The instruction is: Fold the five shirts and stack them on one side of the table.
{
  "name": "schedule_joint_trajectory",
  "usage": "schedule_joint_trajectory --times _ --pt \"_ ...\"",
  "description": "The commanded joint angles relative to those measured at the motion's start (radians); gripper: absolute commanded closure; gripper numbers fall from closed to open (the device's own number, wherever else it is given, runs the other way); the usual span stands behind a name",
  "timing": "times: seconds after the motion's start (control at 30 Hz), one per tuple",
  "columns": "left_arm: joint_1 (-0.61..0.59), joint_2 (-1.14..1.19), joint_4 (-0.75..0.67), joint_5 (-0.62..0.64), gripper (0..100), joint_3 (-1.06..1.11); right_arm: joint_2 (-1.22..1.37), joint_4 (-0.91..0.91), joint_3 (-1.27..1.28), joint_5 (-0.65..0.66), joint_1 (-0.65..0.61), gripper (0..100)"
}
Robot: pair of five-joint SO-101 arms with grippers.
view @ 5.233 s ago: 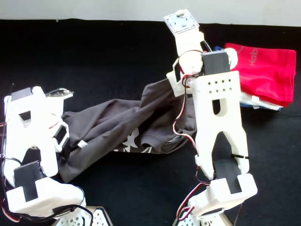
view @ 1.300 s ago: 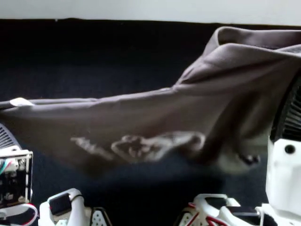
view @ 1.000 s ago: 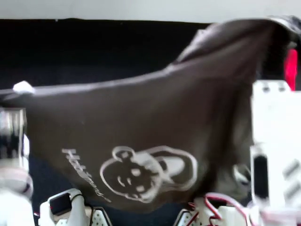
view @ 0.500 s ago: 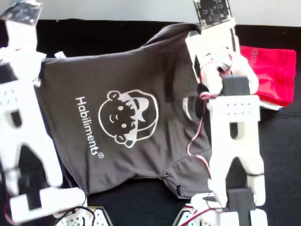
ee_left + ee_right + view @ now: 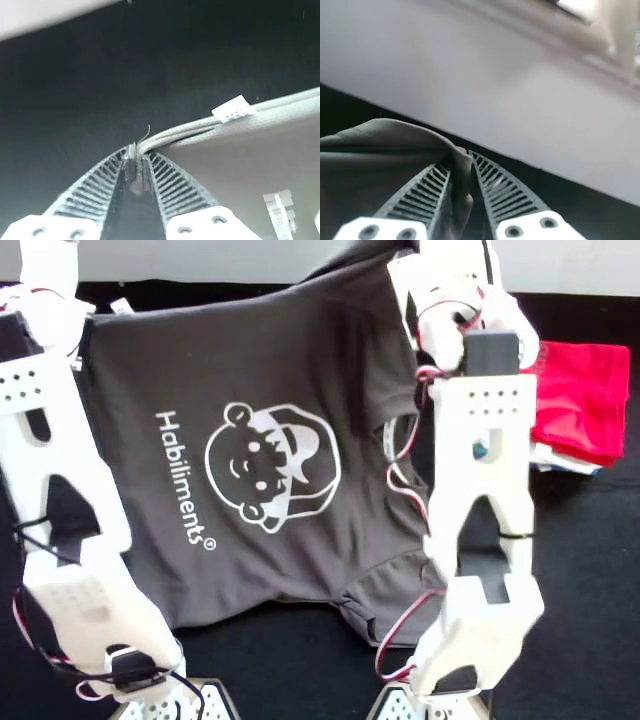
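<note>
My left claw (image 5: pixel 134 152) is clamped on the far hem corner of the grey shirt (image 5: pixel 300 360), my right claw (image 5: pixel 461 157) on its far shoulder. The shirt lies print-up across the table (image 5: pixel 590 580), collar toward my right side, the rest trailing from both claws toward me.

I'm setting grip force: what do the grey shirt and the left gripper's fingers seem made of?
The grey shirt looks like soft matte knit fabric, probably cotton jersey: it drapes, creases, and shows a doubled hem edge. On the left gripper, the fingers look like rigid dark plastic, ribbed, perhaps 3D-printed, with a faint sheen.
</note>
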Motion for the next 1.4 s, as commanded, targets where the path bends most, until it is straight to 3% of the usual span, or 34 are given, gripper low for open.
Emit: schedule_joint_trajectory --times 0.0,0.13,0.4,0.63,0.77,0.97,1.1,1.37 --pt "0.010 0.056 0.031 -0.009 99 -0.073 0.059 0.061 -0.096 0.000 0.002 99.2" --pt "0.022 0.137 0.035 -0.011 99 -0.067 0.136 0.127 -0.093 0.000 -0.015 99.2" --pt "0.041 0.260 0.210 -0.011 99 -0.071 0.234 0.363 -0.102 0.000 -0.033 99.2" --pt "0.025 0.209 0.272 -0.011 99 -0.050 0.234 0.598 -0.182 0.000 -0.028 99.2" --pt "0.018 0.062 0.272 -0.011 99 0.134 0.236 0.728 -0.314 0.000 -0.028 99.2" --pt "0.024 -0.219 0.262 -0.014 99 0.598 0.232 0.736 -0.321 -0.061 -0.005 99.2" --pt "0.019 -0.363 0.198 -0.015 99 0.831 0.139 0.737 -0.148 -0.068 -0.012 99.2" --pt "0.018 -0.552 0.129 -0.089 99 1.198 -0.303 0.673 0.581 -0.064 -0.007 99.2"
